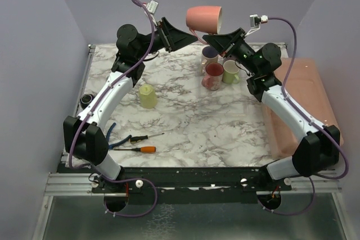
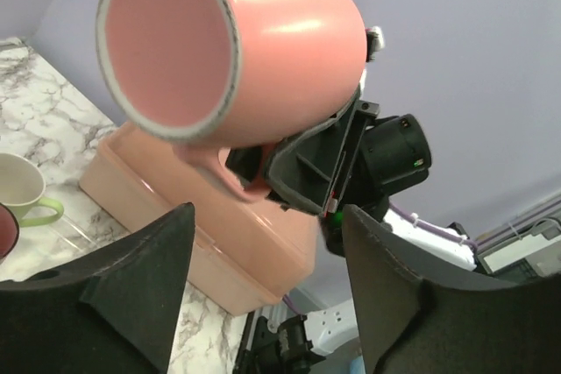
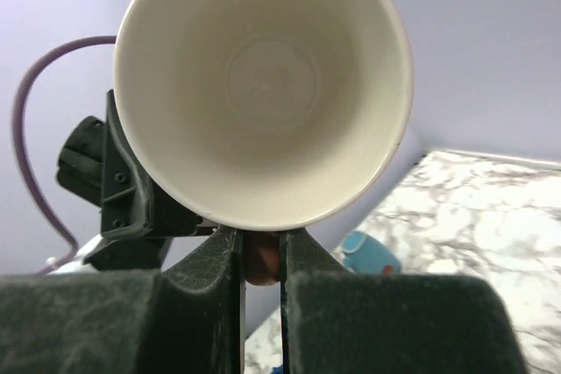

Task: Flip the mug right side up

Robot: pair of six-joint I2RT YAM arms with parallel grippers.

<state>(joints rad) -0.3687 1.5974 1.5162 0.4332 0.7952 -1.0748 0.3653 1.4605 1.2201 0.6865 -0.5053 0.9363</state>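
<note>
Pinching mug (image 1: 203, 18) handle between right jaws.

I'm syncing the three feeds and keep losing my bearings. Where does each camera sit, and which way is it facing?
Top external: above and behind the bases, looking down at the table; both arms show, the right gripper holding the mug aloft.
Left wrist: on the raised left arm, facing the mug's base; the open left gripper frames it.
Right wrist: looking into the mug's mouth over its own shut fingers.
Both wrist views share the mug and the opposite gripper.
</note>
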